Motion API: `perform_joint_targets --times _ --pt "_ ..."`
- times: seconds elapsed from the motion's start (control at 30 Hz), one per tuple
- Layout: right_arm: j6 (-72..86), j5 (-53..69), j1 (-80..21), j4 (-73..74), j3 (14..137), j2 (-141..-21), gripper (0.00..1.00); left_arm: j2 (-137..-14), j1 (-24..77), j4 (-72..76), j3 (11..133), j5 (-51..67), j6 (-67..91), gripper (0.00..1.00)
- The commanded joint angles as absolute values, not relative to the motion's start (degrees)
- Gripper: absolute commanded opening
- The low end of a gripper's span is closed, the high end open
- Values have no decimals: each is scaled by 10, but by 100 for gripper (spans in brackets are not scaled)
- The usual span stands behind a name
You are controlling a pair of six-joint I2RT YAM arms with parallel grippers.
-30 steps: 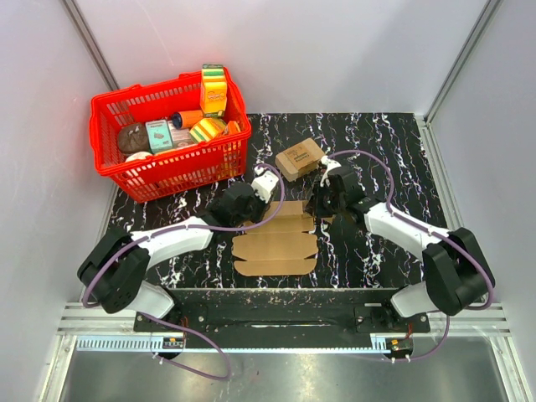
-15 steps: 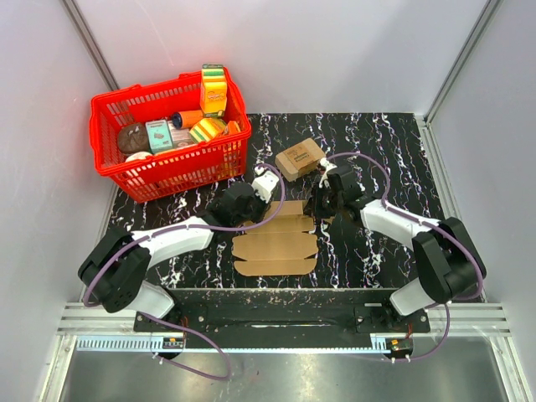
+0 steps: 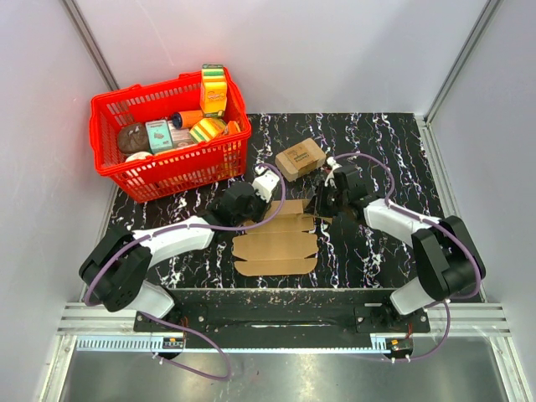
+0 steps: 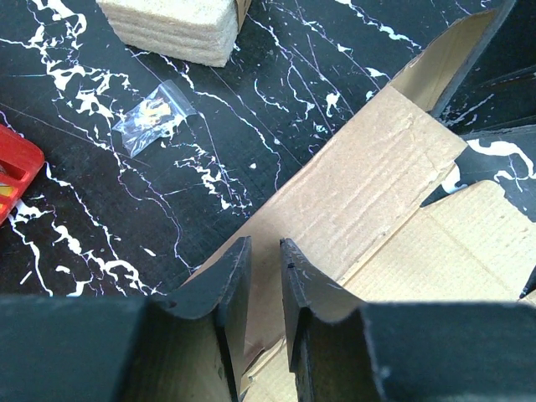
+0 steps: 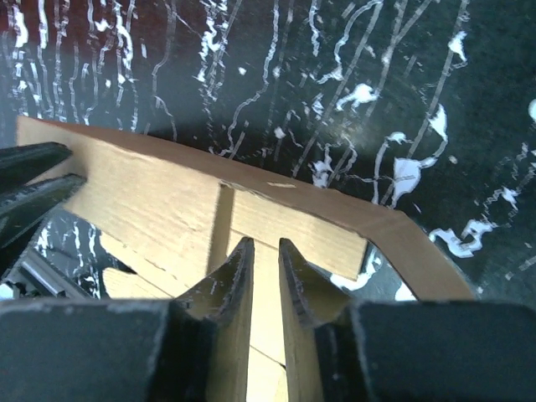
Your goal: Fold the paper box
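Observation:
The paper box (image 3: 276, 244) lies as a flat brown die-cut sheet at the table's near middle. Its far flap (image 4: 360, 188) is tilted up off the table. My left gripper (image 3: 268, 209) is at that flap's left end. Its jaws stand nearly shut with a thin gap, fingertips (image 4: 233, 272) over the cardboard, and nothing shows pinched between them. My right gripper (image 3: 322, 206) is at the flap's right end. Its fingers (image 5: 239, 272) also stand nearly shut, against the inner face of the raised flap (image 5: 167, 201). The left gripper's fingers (image 5: 38, 188) show at the flap's other end.
A small chunky cardboard box with dark print (image 3: 300, 158) sits just beyond both grippers and also shows in the left wrist view (image 4: 167, 29). A small clear plastic bag (image 4: 155, 117) lies near it. A red basket of groceries (image 3: 126, 172) stands at the far left.
My right gripper has shifted slightly right and back along the flap's right end, its arm drawing in. My left arm and the sheet have stayed put.

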State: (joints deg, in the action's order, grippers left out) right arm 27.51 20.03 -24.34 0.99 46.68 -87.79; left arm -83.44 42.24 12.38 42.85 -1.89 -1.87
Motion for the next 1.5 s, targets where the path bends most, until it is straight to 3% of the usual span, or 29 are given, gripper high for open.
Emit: perform_joint_targets --times 0.0,0.2,0.57,1.47 --pt "267 125 -240 70 471 -840 27 -845 425 121 442 -3 -17 25" --pt "248 76 -240 117 468 -845 29 -846 424 121 443 -3 -17 25" --pt "234 66 -240 98 469 -916 9 -846 425 120 443 -3 -17 25" --pt "213 126 -240 62 463 -947 5 -853 425 119 447 -3 -16 25"
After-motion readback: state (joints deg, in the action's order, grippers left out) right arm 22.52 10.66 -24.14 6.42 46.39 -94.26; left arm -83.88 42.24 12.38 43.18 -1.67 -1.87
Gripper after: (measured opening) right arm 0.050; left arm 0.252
